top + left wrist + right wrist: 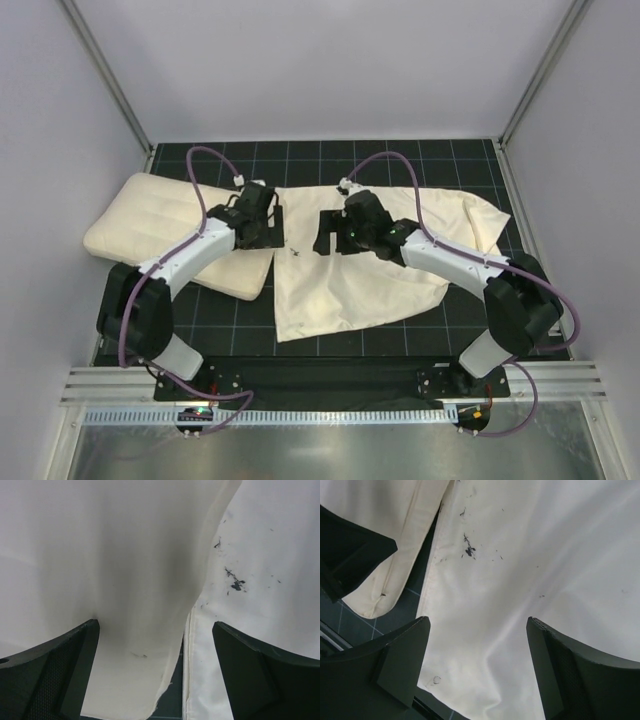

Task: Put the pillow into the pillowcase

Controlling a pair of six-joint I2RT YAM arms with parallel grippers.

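Nothing is inside yet: the pillow [170,228] lies bare on the bench [460,165], just beside the flat pillowcase [375,285]. The left tool [155,672] hovers at their shared edge, the right tool [477,665] over the pillowcase, both spread apart, empty.

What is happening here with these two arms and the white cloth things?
Two robot arms are set to put the pillow into the pillowcase, but neither holds anything. The pillow lies on the left of the dark table, with the pillowcase spread flat beside it; the pillow is not yet inside. The left claw is open above the pillow's edge nearest the pillowcase. The right claw is open over the pillowcase.
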